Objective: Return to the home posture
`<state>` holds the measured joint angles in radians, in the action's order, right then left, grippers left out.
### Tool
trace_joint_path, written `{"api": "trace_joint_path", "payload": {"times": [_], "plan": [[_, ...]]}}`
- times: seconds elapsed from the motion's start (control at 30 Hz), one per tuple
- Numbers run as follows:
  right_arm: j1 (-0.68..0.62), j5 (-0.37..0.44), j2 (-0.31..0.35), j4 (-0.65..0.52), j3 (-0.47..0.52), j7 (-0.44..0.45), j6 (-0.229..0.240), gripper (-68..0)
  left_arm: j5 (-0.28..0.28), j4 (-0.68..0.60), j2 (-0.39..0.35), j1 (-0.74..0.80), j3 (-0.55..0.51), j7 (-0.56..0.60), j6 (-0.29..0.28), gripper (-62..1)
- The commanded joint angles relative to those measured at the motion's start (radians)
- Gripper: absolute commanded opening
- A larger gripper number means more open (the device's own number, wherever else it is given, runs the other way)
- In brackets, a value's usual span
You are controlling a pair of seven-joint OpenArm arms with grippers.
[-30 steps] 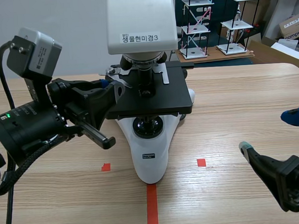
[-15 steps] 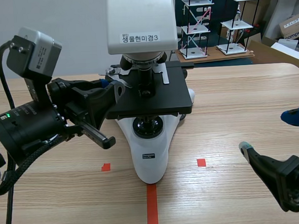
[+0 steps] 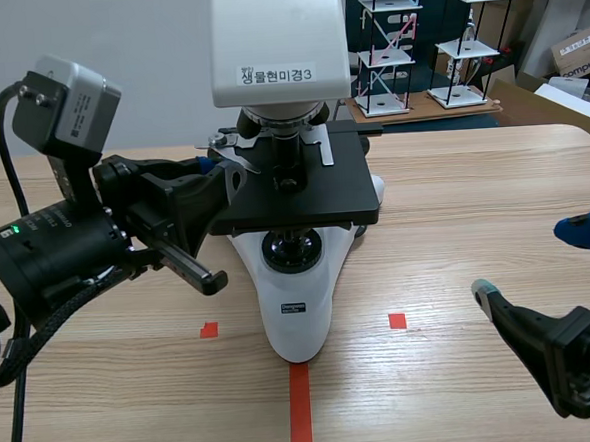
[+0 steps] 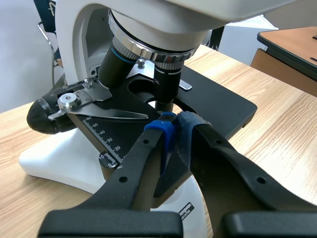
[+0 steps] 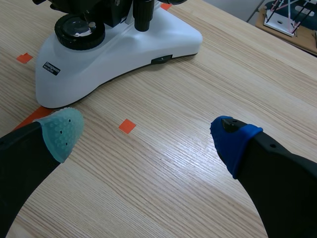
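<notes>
Left hand (image 4: 174,130) closed, seemingly on nothing, beside the microscope (image 3: 299,311) stage; right hand (image 5: 147,136) open near the right edge of the surface (image 3: 464,201).

A light wooden table (image 3: 474,200) is seen. A white microscope (image 3: 296,311) with a black stage is set on it near the middle, its broad base resting flat on the wood. An orange-red tape line (image 3: 300,421) and small squares (image 3: 397,320) are marked beside the base.
</notes>
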<state>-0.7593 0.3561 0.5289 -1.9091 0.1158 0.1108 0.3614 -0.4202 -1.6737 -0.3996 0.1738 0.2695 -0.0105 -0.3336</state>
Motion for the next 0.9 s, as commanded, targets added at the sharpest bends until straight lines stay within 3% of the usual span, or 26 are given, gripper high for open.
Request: {"api": "trace_joint_path", "payload": {"times": [0.0,0.07,0.2,0.4,0.47,0.57,0.63,0.77,0.87], "plan": [[0.011,0.011,0.005,-0.014,0.008,0.018,-0.003,-11.5,-0.002,-0.007,-0.007,0.025,-0.029,0.014,0.000,-59.2],[0.011,0.011,0.006,-0.014,0.008,0.018,-0.003,-11.5,-0.003,-0.007,-0.018,0.051,-0.058,0.038,-0.004,-55.5],[0.011,0.011,0.006,-0.014,0.008,0.018,-0.003,-11.5,-0.003,-0.007,-0.046,0.129,-0.124,0.119,-0.033,-41.3],[0.011,0.011,0.006,-0.014,0.008,0.018,-0.003,-11.5,0.003,-0.008,-0.069,0.287,-0.241,0.241,-0.075,-32.5],[0.011,0.011,0.005,-0.014,0.008,0.018,-0.003,-11.5,0.049,-0.009,-0.069,0.348,-0.284,0.314,-0.085,-26.0],[0.011,0.011,0.005,-0.014,0.008,0.018,-0.003,-11.5,0.117,-0.013,-0.069,0.436,-0.339,0.455,-0.085,-10.6],[0.011,0.011,0.005,-0.014,0.008,0.018,-0.003,-11.5,0.143,-0.036,-0.069,0.492,-0.373,0.494,-0.084,-4.7],[0.011,0.011,0.005,-0.014,0.008,0.018,-0.003,-11.5,0.182,-0.101,-0.069,0.587,-0.433,0.493,-0.080,-3.6],[0.011,0.011,0.005,-0.014,0.008,0.018,-0.003,-11.5,0.181,-0.143,-0.069,0.647,-0.470,0.495,-0.075,-3.6]]}}
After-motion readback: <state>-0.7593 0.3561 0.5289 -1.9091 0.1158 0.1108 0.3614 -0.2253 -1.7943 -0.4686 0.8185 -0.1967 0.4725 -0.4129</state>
